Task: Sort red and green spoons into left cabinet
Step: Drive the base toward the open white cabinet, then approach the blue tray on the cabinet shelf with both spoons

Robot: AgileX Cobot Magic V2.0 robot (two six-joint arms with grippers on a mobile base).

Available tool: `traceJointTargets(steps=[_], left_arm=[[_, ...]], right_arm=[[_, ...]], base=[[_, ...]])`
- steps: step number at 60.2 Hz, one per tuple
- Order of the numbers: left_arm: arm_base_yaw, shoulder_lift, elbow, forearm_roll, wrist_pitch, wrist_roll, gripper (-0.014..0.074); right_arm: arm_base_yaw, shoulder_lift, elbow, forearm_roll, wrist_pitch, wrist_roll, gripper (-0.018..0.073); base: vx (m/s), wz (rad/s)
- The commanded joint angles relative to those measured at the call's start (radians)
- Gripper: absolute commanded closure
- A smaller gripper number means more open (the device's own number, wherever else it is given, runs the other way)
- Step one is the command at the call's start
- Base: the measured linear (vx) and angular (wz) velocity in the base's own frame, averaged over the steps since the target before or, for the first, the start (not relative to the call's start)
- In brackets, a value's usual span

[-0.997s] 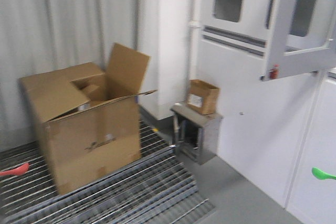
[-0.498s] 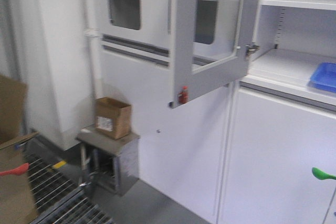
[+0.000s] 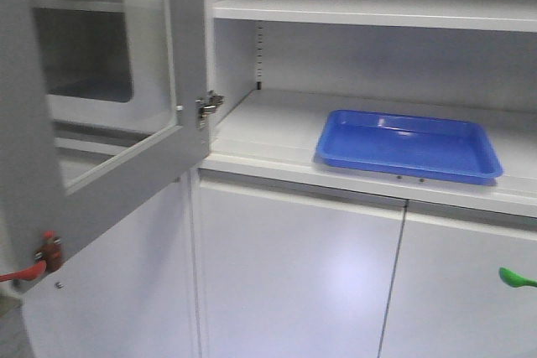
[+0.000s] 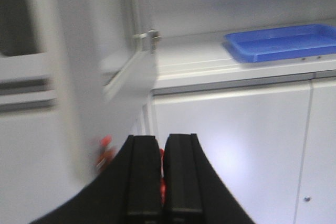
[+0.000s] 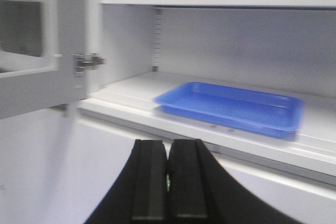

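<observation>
Left gripper (image 4: 161,142): jaws clamped on the red spoon (image 3: 25,273). Right gripper (image 5: 168,148): jaws apparently clamped on the green spoon (image 3: 513,277). Both spoons are held crosswise, bowls inward, below the front edge of the left cabinet (image 3: 268,127) shelf.

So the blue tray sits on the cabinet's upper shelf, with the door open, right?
No. The blue tray sits on the lower shelf, beneath the upper shelf, as the front-facing view shows. The door is open.

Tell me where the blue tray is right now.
In the front view the blue tray lies on the cabinet's lower open shelf, right of centre, below the upper shelf and right of the open glass door.
</observation>
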Motion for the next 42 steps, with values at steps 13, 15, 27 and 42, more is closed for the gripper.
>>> traceJointTargets(steps=[13, 15, 27, 42], left_arm=[[-0.003, -0.002, -0.027, -0.087, 0.013, -0.006, 0.0596], [-0.003, -0.002, -0.027, -0.087, 0.013, -0.006, 0.0596], [-0.003, -0.002, -0.027, -0.087, 0.013, -0.006, 0.0596], [-0.003, -0.002, -0.027, -0.087, 0.013, -0.006, 0.0596]], right_arm=[[0.001, 0.002, -0.036, 0.000, -0.066, 0.004, 0.0565], [0.001, 0.002, -0.036, 0.000, -0.066, 0.004, 0.0565], [0.001, 0.002, -0.036, 0.000, -0.066, 0.004, 0.0565], [0.001, 0.002, -0.036, 0.000, -0.066, 0.004, 0.0565]], base=[[0.35, -0.63], [0.34, -0.44], [0.33, -0.31], [0.31, -0.17]])
